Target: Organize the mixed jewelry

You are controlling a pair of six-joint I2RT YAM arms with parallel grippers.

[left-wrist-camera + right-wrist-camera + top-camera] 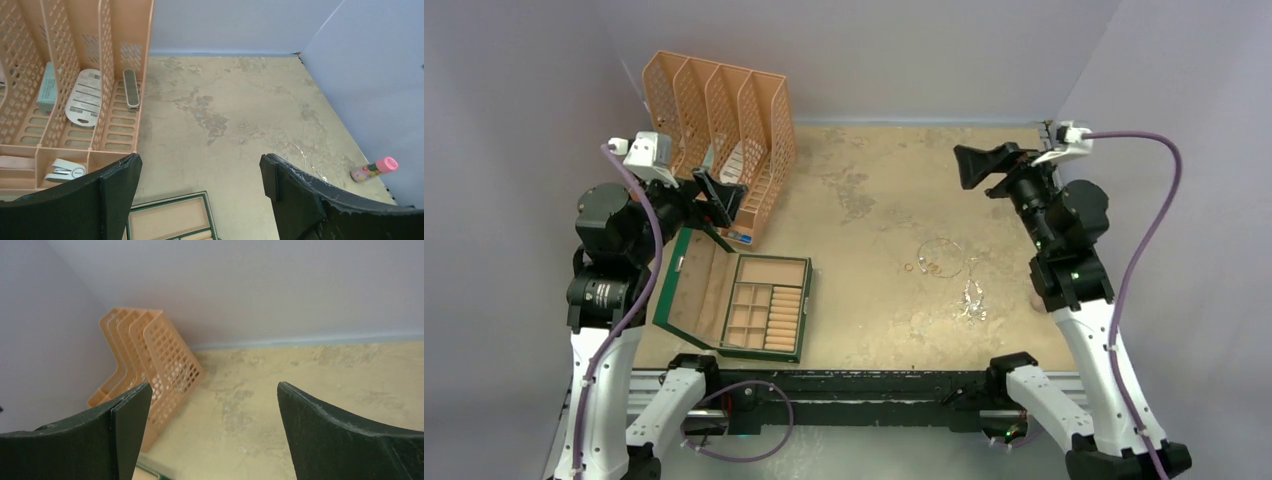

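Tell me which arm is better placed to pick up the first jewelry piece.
Right. The jewelry lies on the right side of the table, nearer the right hand, open and empty. The left hand hovers past the green box, farther away.

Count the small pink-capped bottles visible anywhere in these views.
1. The small pink-capped bottle stands upright at the right edge of the sandy tabletop, right of the thin wire hoop. The right arm could hide others.
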